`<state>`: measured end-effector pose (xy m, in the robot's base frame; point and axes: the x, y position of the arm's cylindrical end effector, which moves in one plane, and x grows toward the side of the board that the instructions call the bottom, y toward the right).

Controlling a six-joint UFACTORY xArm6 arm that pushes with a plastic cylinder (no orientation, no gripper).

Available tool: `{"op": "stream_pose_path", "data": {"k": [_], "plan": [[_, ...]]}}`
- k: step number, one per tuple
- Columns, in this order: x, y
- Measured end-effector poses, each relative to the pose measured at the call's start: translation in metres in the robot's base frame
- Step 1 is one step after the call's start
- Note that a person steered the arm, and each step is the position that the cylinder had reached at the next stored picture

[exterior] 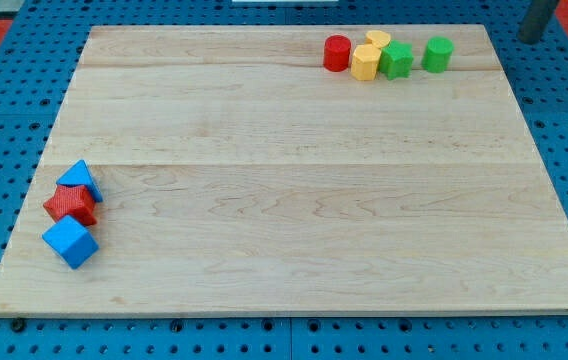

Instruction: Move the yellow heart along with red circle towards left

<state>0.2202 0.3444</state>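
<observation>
A pale wooden worktop [294,180] fills most of the view, resting on a blue pegboard surface [4,120] dotted with holes. Near the view's top, right of centre, five blocks cluster in a row. The red circle [337,52] stands at the cluster's left end. Just beside it sits a yellow hexagon-like block [366,63], and the yellow heart [378,40] lies just behind that one, closer to the view's top. A green star-like block [396,60] touches the yellow pair, and a green cylinder [437,54] stands slightly apart at the right end.

At the view's lower left, a blue triangle [80,178], a red star-like block [71,204] and a blue cube [70,242] sit stacked in a close column.

A dark rod [540,18] enters at the view's top right corner, off the worktop; my tip [531,38] is well apart from every block. The tool has no jaws to tell of. No writing or labels are readable
</observation>
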Motion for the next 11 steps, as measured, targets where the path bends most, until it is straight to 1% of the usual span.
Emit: {"op": "stream_pose_path", "data": {"k": [1, 2, 3, 4, 5, 7, 8, 9, 10, 11], "plan": [[-0.021, -0.051], [-0.014, -0.144], [0.005, -0.175], [0.005, -0.229], [0.011, -0.270], [0.033, -0.262], [0.043, -0.249], [0.065, -0.269], [0.052, -0.349], [0.029, -0.388]]}}
